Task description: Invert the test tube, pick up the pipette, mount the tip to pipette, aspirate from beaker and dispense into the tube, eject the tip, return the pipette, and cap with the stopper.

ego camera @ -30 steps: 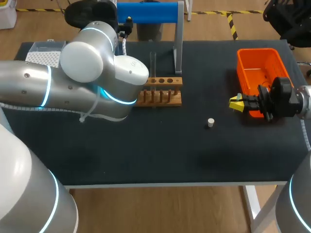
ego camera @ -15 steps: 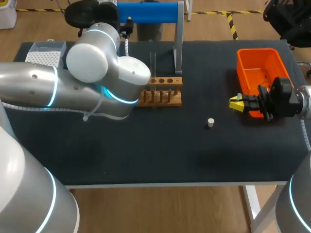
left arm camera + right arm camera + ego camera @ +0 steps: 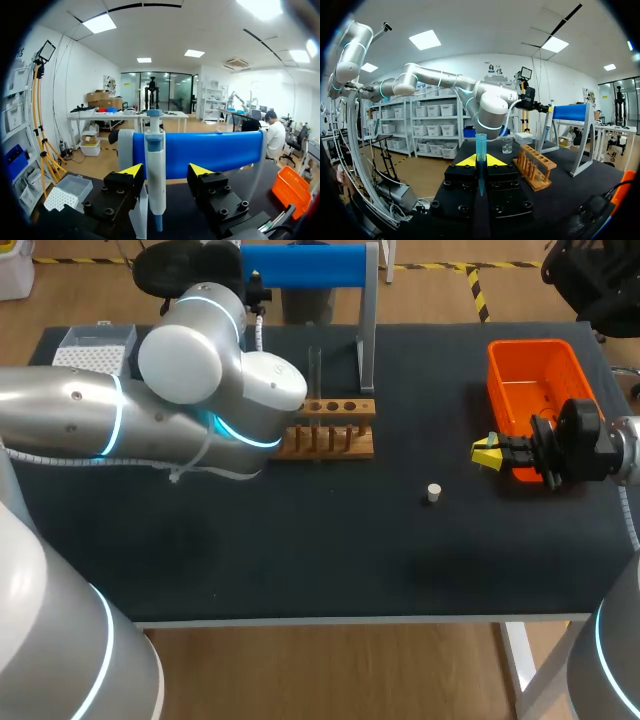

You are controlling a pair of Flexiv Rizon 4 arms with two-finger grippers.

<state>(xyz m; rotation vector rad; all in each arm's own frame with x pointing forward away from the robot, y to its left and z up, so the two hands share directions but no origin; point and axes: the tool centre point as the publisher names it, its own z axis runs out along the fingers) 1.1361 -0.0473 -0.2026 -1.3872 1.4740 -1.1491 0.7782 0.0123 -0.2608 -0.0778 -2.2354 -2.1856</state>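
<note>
Your left gripper (image 3: 166,171) is at the far side of the table (image 3: 300,550), up against the pipette stand (image 3: 210,150), a smooth blue round bar on grey uprights. The pipette (image 3: 155,165) hangs there upright, a slim white body with a blue collar and a blue end. It stands between the two yellow tips, and the fingers are part open. One tip is just beside the pipette, and on the other side a clear gap shows, so nothing is gripped. In the head view the big glossy left arm covers this gripper.

Your right gripper (image 3: 480,161) is at the right of the table, just near the orange bin (image 3: 525,345), a plastic box with rounded corners. Its fingers are narrow and pressed from both sides on the test tube (image 3: 480,142) — a thin, clear, bluish cylinder that stands straight up between the tips.

The stopper (image 3: 433,493), a small white plug, lies alone on the dark matte table top, to the left of the right gripper. The wooden rack (image 3: 330,430) with round holes stands near the middle. From the right wrist you see a clear beaker (image 3: 507,145) beyond the rack. The tip box (image 3: 90,350), clear-lidded with a dotted white insert, is at the far left corner.
</note>
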